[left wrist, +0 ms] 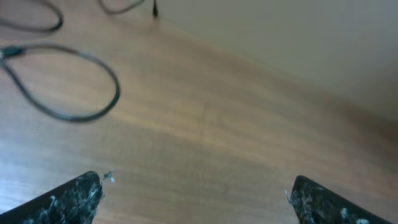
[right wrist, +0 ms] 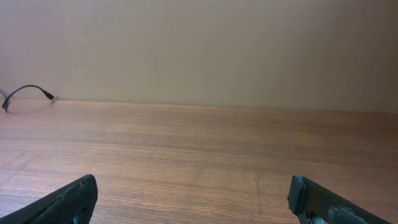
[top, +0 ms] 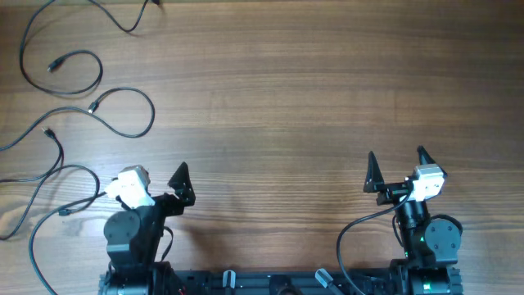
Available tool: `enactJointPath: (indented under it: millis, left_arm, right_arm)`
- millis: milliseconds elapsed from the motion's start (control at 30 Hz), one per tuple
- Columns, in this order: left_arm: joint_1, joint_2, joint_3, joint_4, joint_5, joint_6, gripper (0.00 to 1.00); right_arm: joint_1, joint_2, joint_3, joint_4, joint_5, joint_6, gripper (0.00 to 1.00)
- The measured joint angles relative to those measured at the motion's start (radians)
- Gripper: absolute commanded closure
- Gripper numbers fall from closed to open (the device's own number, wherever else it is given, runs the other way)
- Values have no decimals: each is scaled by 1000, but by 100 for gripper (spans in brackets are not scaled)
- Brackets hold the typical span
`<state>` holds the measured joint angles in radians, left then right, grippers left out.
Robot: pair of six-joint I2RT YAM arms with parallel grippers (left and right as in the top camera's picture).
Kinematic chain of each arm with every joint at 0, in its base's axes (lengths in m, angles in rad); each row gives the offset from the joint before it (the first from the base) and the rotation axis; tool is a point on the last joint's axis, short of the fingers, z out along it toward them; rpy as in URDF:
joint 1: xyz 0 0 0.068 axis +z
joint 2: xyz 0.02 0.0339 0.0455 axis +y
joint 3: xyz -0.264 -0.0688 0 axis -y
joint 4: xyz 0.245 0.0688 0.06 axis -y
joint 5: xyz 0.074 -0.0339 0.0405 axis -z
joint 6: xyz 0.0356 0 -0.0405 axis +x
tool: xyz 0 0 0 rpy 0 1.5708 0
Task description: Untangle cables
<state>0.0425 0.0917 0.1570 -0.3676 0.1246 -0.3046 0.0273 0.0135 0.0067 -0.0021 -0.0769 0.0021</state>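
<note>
Several thin black cables lie in loose loops over the table's left part; one loop [top: 152,113] is the nearest to the middle, another [top: 99,69] lies farther back. My left gripper [top: 155,179] stands open near the front edge, just right of the cables, with nothing in it. In the left wrist view its fingertips [left wrist: 87,186] frame bare wood, and a cable loop [left wrist: 116,90] lies ahead to the left. My right gripper [top: 399,164] is open and empty at the front right, far from the cables. The right wrist view shows only a cable end [right wrist: 28,88] far left.
The wooden table [top: 286,98] carries nothing else. A thicker black arm cable [top: 348,233] curves beside the right arm's base. The arm bases stand along the front edge. A plain wall [right wrist: 199,43] rises behind the table.
</note>
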Motion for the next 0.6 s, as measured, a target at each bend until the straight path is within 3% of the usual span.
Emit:
enactJointPath:
  millis: [367, 600]
  left_arm:
    - [0, -75, -133, 330, 10, 42, 0]
    - [0, -77, -142, 352, 11, 116, 0]
  right_arm:
    - [0, 0, 0, 0, 0, 0, 0]
    - [0, 0, 0, 0, 0, 0, 0]
